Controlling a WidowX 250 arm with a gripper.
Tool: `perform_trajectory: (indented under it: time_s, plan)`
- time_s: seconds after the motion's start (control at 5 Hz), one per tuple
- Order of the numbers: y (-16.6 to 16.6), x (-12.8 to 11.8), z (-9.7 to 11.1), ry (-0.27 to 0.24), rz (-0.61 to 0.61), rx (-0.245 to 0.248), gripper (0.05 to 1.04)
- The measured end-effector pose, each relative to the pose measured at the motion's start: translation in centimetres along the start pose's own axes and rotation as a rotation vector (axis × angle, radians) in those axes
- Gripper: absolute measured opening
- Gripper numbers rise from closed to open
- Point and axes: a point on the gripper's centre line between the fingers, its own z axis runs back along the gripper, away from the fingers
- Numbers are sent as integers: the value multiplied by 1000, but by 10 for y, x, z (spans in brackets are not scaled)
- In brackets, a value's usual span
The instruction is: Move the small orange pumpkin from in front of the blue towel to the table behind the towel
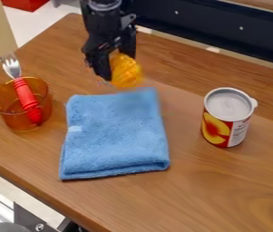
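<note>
The orange thing (126,72) is blurred (what it is, I can't tell) and partly covers the black gripper (116,69), which hangs down from the top edge, fingers closed around it, near the far edge of the blue cloth (114,136).
</note>
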Motion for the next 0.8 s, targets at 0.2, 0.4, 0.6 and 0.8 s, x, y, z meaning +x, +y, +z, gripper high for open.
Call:
perform_trajectory:
  time_s: [0.2, 0.4, 0.6, 0.8]
  plan:
    - [-12, 27, -18, -34, 109, -12, 819]
    - [-13, 49, -36, -69, 201, 10, 819]
    - [-9, 59, -54, -120, 246, 48, 819]
    - [-11, 59, -57, -138, 233, 49, 819]
